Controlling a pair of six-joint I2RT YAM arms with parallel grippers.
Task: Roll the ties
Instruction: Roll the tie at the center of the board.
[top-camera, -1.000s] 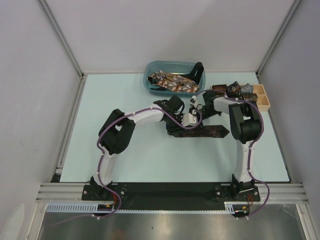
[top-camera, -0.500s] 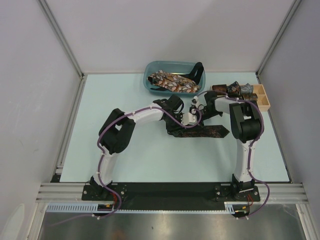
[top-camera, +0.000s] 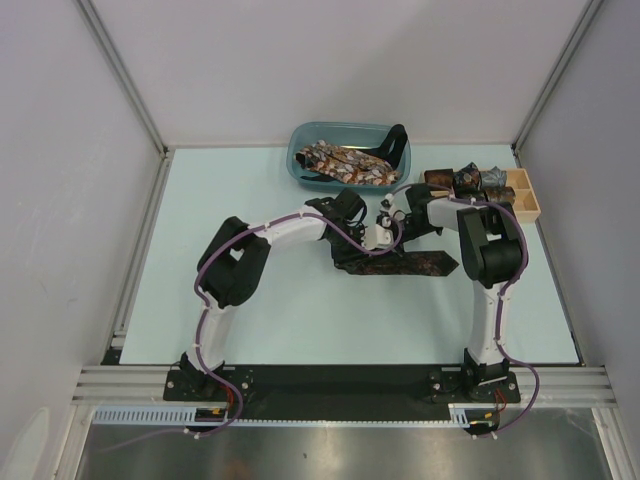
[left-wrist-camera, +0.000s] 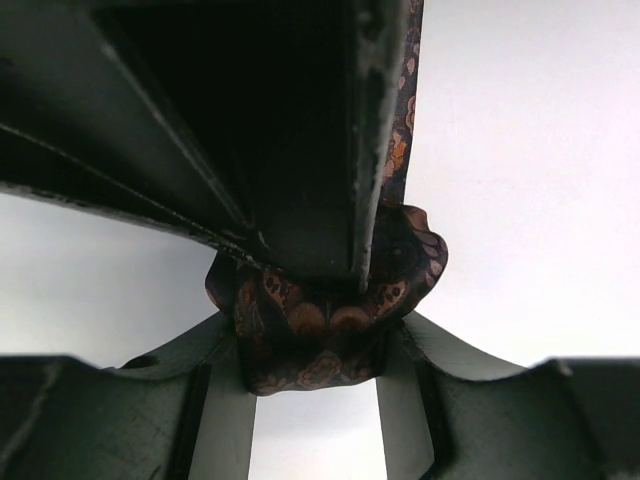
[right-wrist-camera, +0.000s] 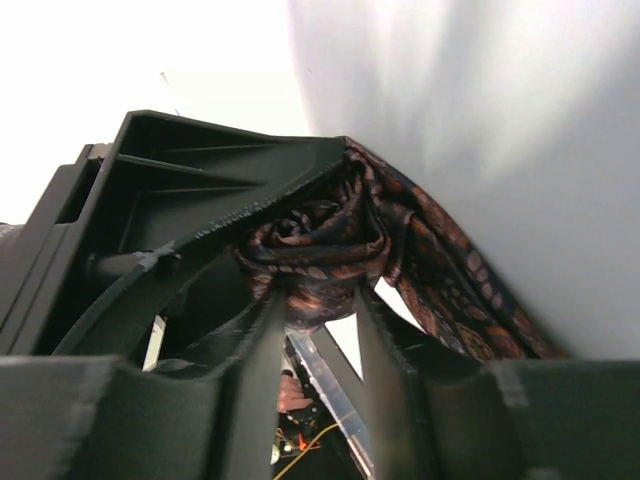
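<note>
Tie (top-camera: 422, 264) lies mid-desk (top-camera: 250, 320), long axis left-right, tail pointing right. Coiled end (left-wrist-camera: 320, 340) clamped between left fingers (left-wrist-camera: 225, 410); right fingers (right-wrist-camera: 255, 390) flank it, grip undetermined. Both arms adjacent.

- Top view: high above the near edge, looking down on the whole bench (top-camera: 250, 310).
- Wrist views: close behind left pincer (left-wrist-camera: 315, 385) and right pincer (right-wrist-camera: 320, 340), both on the coiled tie (left-wrist-camera: 330, 320).
</note>
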